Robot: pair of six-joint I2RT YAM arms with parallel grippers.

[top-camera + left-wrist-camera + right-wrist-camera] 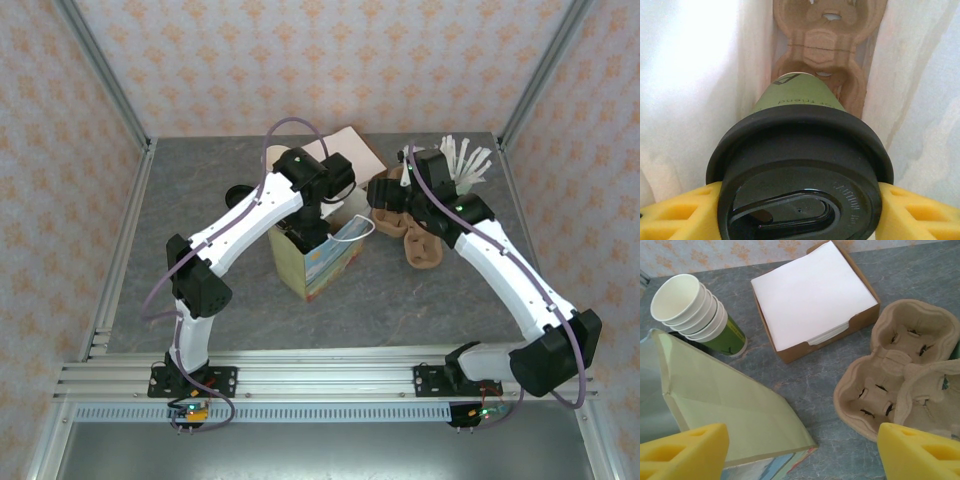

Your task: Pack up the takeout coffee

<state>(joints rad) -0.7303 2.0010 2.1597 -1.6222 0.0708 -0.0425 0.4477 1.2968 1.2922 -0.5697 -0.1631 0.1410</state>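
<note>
The left arm (240, 225) and right arm (505, 270) are white shells on black joints, each with a purple cable (266, 150). The left end effector (800, 212) and right end effector (802, 452) have yellow fingers (682, 450).

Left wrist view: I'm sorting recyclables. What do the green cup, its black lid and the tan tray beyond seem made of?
Green cylindrical cup: likely matte paper, printed lettering. Round black lid: probably moulded plastic, slight sheen, embossed text. Tan lobed tray: apparently moulded pulp, fibrous surface, pressed creases.
</note>
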